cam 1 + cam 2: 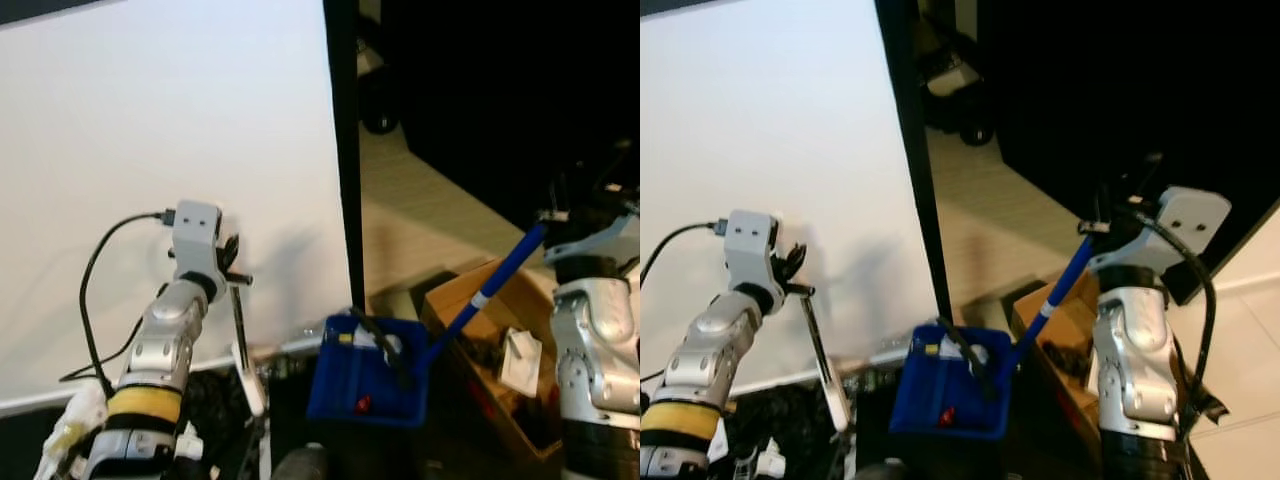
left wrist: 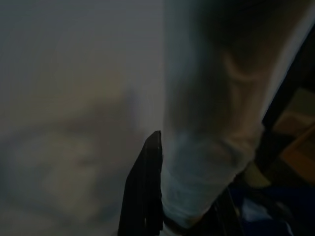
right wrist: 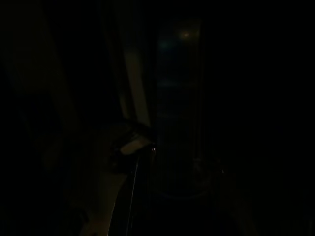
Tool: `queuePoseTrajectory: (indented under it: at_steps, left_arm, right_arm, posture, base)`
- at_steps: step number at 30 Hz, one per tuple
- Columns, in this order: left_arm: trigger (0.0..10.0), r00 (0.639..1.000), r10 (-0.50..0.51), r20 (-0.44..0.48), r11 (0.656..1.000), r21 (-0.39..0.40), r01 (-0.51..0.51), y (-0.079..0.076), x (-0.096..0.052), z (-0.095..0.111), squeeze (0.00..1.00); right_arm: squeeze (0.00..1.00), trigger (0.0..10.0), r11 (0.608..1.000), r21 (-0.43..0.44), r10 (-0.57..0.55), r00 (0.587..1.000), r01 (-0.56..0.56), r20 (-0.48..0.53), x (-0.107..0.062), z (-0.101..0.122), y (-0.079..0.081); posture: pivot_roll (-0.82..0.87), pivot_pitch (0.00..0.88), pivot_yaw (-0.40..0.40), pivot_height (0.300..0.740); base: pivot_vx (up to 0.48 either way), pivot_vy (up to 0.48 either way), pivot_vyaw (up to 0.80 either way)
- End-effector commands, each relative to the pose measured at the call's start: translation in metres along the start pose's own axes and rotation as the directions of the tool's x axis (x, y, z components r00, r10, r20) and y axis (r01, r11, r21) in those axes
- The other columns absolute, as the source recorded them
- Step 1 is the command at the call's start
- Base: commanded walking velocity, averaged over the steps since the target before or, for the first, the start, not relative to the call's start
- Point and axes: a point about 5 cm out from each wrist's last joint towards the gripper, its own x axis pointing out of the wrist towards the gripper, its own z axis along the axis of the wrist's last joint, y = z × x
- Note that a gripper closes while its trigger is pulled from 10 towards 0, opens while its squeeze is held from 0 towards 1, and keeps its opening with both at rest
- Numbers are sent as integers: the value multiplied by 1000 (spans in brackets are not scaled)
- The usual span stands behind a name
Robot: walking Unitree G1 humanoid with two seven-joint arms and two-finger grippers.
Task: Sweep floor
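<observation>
The left gripper (image 1: 790, 265) pinched the broom handle (image 1: 820, 350); the right gripper (image 1: 1110, 225) apparently clamped the blue dustpan (image 1: 950, 395), bits inside; sweeping seemed partly done.

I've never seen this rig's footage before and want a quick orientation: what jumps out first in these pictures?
The bright blue dustpan low in the middle stands out, its blue handle slanting up to the right gripper. On the left, the left gripper holds a thin silver pole upright before a big white wall. An open cardboard box sits right of the dustpan.
</observation>
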Motion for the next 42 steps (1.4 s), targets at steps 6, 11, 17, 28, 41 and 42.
queuePoseTrajectory:
  at_steps: [6, 11, 17, 28, 41, 42]
  left_arm:
    - [10000, 1000, 9, 25, 1000, 16, -10, 3, -1, 5, 0]
    - [10000, 1000, 9, 28, 1000, 15, -9, 3, 0, 5, 0]
    - [10000, 999, 7, 39, 1000, -2, -7, 4, -1, 6, 0]
    - [10000, 999, 15, 42, 1000, -7, -15, 4, -2, 6, 0]
    - [10000, 999, 5, 39, 1000, -16, -4, 2, -2, 5, 0]
    - [10000, 999, 5, 39, 1000, -16, -4, 2, -2, 5, 0]
  right_arm:
    - [0, 10000, 1000, 20, 9, 999, -10, 35, 1, 5, 4]
    - [0, 10000, 1000, 21, 11, 999, -12, 40, 1, 7, 4]
    - [0, 10000, 998, 41, 48, 995, -51, 83, 6, 19, 11]
    - [0, 10000, 996, 51, 61, 977, -73, 202, 20, 55, 12]
    - [0, 10000, 999, -39, 13, 944, 0, 329, 38, 94, -14]
    - [0, 10000, 999, -39, 13, 944, 0, 329, 38, 94, -14]
  posture:
    - [100, 100, 94, 740]
    - [100, 101, 95, 740]
    - [100, 102, 97, 740]
    - [98, 104, 95, 740]
    - [89, 108, 99, 740]
    - [89, 108, 99, 740]
  base:
    - [300, -268, 0]
    - [155, -256, 0]
    - [0, -40, 0]
    - [0, 0, 0]
    - [0, 0, 0]
    - [0, 0, 0]
